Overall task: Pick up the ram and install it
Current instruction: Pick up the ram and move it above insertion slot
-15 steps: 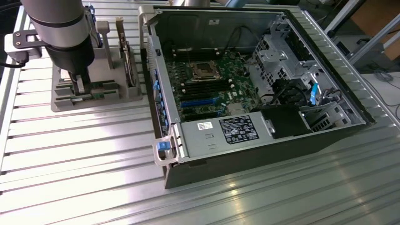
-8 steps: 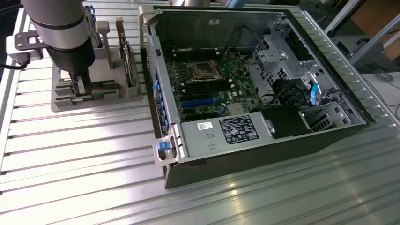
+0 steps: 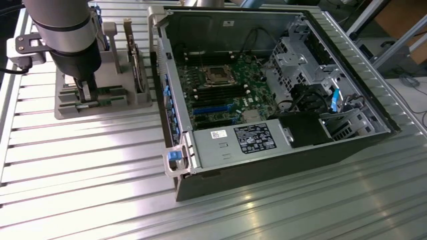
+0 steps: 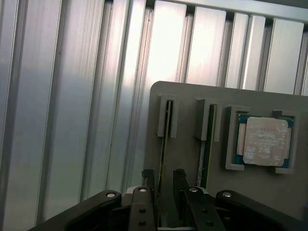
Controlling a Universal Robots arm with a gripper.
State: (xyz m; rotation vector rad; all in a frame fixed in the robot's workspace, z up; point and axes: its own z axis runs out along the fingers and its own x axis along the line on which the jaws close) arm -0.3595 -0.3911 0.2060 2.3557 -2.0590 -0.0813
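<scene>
The thin green ram stick (image 4: 165,144) stands on edge in a grey plastic holder (image 4: 192,94), running straight out between the open fingers of the black metal gripper (image 4: 163,174).

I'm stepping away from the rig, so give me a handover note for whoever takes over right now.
Gripper: open, fingers either side of the ram, not clamped.
Ram: on edge in the grey holder, second stick beside it.
Done: gripper positioned around the ram.
Left: ram not gripped, lifted or installed on the motherboard.
</scene>
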